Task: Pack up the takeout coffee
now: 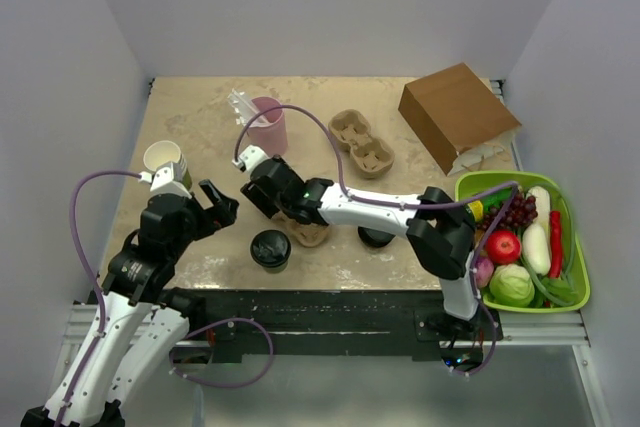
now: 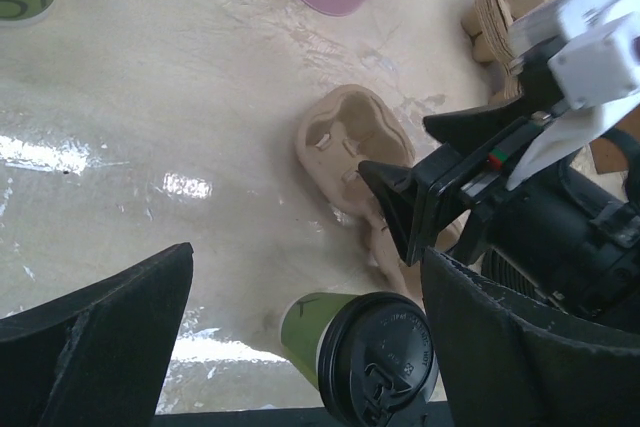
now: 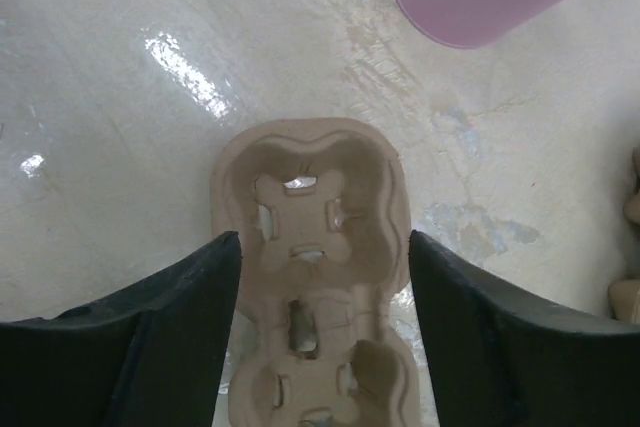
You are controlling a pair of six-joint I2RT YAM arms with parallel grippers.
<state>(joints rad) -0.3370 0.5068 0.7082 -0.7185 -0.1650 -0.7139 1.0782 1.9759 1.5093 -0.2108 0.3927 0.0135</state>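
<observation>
The takeout coffee [image 1: 270, 249] is a short paper cup with a green sleeve and a black lid [image 2: 382, 369]. It stands near the table's front edge, just left of a cardboard cup carrier [image 1: 305, 230]. My left gripper [image 1: 218, 205] hovers open to the cup's upper left; in the left wrist view the cup sits low between the wide-apart fingers [image 2: 120, 327]. My right gripper [image 3: 325, 247] is open above the carrier [image 3: 310, 217], one finger on each side of it and gripping nothing.
A pink cup [image 1: 268, 125] stands behind the carrier. An open cup with a green sleeve [image 1: 165, 160] is at the left. A second carrier [image 1: 362, 142] and a brown paper bag [image 1: 458, 115] lie further back. A stack of black lids [image 1: 376, 237] and a green basket [image 1: 574, 247] of produce are to the right.
</observation>
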